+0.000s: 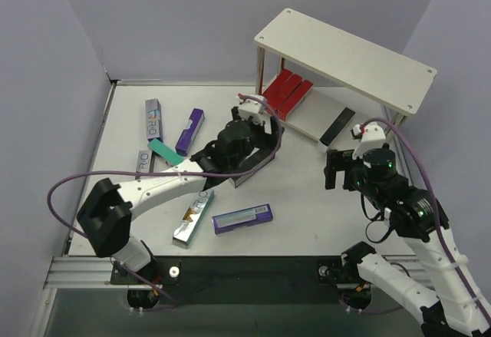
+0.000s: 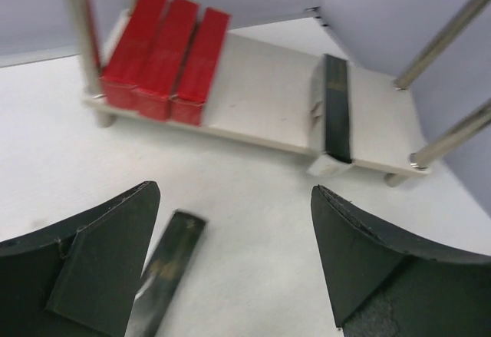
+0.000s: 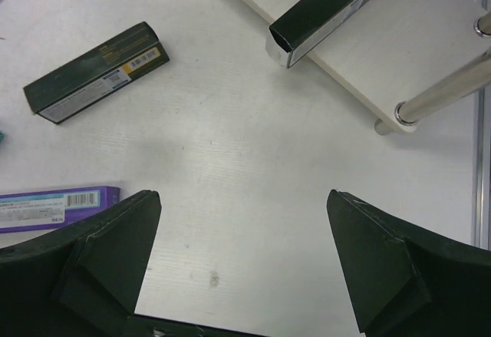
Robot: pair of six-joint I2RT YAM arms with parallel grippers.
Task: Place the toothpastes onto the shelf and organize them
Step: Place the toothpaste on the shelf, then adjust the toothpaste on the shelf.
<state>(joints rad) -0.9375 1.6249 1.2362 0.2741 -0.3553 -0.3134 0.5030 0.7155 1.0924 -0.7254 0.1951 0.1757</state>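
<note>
**Table (image 1: 307, 191), left zone.** Six toothpaste cartons lie loose on the surface. At the far left, a silver-faced carton (image 1: 154, 120) lies beside a purple carton (image 1: 189, 130), the two apart. A teal carton (image 1: 166, 150) lies just in front of them, with a second silver carton (image 1: 143, 163) to its left. Closer to the arm bases, a third silver carton (image 1: 192, 218) and a purple-sided carton (image 1: 242, 218) lie near each other at different angles, not touching.

**Centre.** The left gripper (image 2: 234, 191) hangs over the table in front of the shelf (image 1: 345, 57), facing it. Its fingers (image 2: 100, 252) are spread wide and grip nothing. A black carton (image 2: 165, 268) lies flat on the table below them, close to one finger. Whether it touches that finger cannot be determined.

**Shelf, right of centre.** Three red cartons (image 2: 165, 45) lie side by side, touching, at the left end of the lower board (image 2: 261, 84). A second black carton (image 2: 336, 107) lies at the right end of the same board, with its near end overhanging the edge.

**Right zone.** The right gripper (image 3: 242, 195) hangs above the table near the shelf's front leg (image 3: 445, 91). Its fingers (image 3: 383, 268) are spread wide and hold nothing.
</note>
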